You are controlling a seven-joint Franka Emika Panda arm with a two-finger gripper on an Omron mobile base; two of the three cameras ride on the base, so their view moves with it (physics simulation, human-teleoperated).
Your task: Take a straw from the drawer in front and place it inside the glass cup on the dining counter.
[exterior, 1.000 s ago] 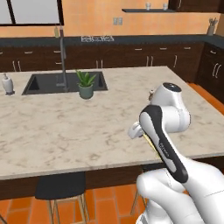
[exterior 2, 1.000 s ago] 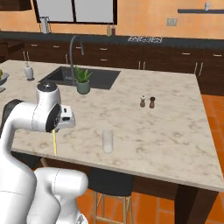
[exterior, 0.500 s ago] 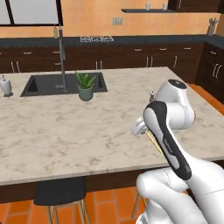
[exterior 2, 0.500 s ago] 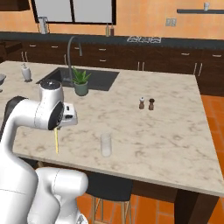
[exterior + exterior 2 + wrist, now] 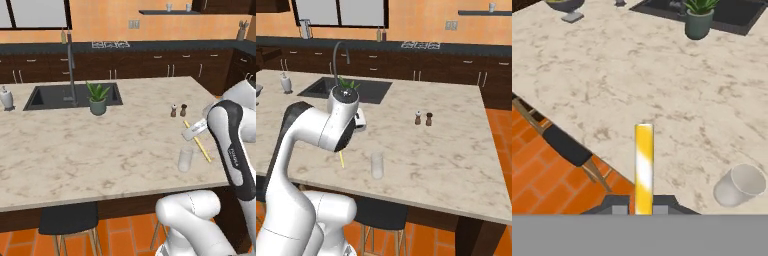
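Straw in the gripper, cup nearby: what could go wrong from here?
The gripper is shut on the straw partway along its length, so the long thin stick may pivot or slip. The glass cup has a narrow mouth and sits off to the side; a misaligned tip could tip it near the dining counter edge.

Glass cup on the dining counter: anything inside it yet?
Nothing inside: the hand view looks into the glass cup and it appears empty. The straw is clamped in the shut pincer, off to one side of the cup above the dining counter.
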